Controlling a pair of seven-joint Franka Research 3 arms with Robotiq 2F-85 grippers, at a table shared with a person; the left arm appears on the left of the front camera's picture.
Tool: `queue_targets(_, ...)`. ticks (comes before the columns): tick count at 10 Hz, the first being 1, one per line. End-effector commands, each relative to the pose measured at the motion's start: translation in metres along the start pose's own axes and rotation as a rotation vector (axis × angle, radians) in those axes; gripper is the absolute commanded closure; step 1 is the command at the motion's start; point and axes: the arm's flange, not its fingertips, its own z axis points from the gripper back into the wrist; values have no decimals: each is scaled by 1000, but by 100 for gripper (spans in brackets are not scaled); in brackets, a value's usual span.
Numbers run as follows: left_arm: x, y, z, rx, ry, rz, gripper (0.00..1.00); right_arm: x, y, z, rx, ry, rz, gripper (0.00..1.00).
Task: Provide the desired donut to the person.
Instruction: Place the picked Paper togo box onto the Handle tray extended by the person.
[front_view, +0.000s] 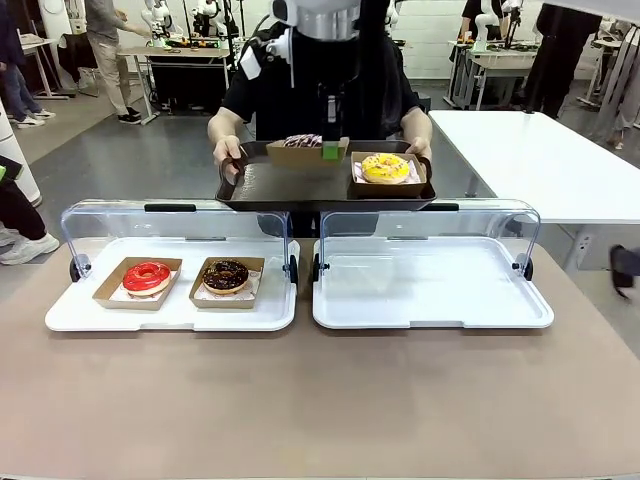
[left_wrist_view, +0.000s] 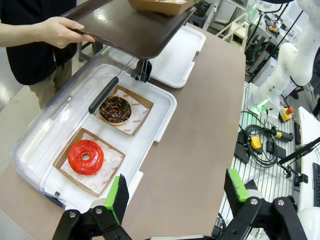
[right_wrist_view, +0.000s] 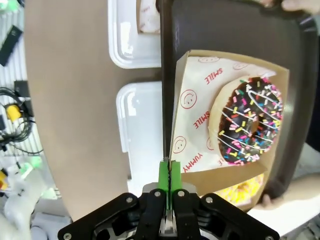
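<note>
— Worn by the person (front_view: 320, 85) at top centre of the front view?
— Black short-sleeved top, khaki trousers.
— And low in the wrist views?
— Black angular fingers (left_wrist_view: 95, 222) with silver screws, bright green pads (right_wrist_view: 164, 180).

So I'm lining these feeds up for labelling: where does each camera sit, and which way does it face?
Front: fixed between the arms, looking across the table at the person holding the tray.
Left wrist: above the left display case, facing down; open left gripper at the bottom.
Right wrist: over the tray, looking down; right gripper pinching the sprinkled donut's box.
Shared: front and left wrist both show the red donut.
</note>
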Motion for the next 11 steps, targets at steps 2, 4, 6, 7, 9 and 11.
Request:
queue_targets(2,2,-1,1,-4,-16,14,0,11,-18,-22,6,-90,60,98)
queue_targets(4,2,-1,1,-4,-16,14,0,12,-24,-43,-35,-132,118,98)
queue_targets(6,2,-1,1,-4,-16,14,0,12,-24,-58,-36,-154,157,98)
queue_targets(7,2,-1,1,-4,-16,14,0,13,-27,-65,-28,-153,162,98)
queue_targets(9,2,-1,1,-4,-16,14,0,13,-27,-79,-12,-119,150,98)
queue_targets(11,2,-1,1,-4,-16,14,0,13,-29,-88,-10,-85,123,98)
